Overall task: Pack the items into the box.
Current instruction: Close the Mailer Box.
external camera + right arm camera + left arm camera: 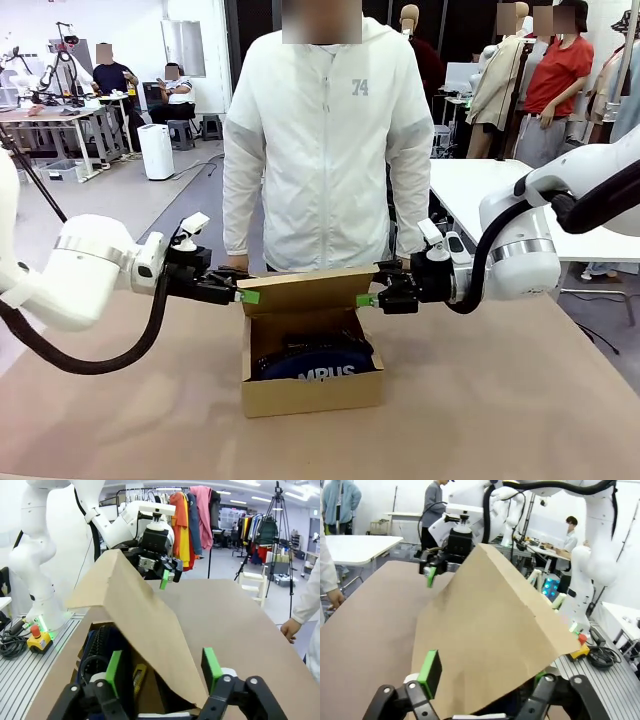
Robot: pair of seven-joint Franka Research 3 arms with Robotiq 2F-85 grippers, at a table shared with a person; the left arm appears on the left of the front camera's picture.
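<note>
Left gripper (243, 296) and right gripper (372, 299) are each letting go of an end of the box (312, 392) flap lid (305, 290); thin, light, bendy corrugated, so probably best held at the edges.

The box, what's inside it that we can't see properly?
- Pencil pouch: front view, the box front wall covers all below "MPUS".
- Utility knife: right wrist view, just a yellow strip shows beside the flap.
- Stapler: cannot be picked out among the dark things under the flap.
- Left hand: left wrist view, the flap hides one finger.
</note>
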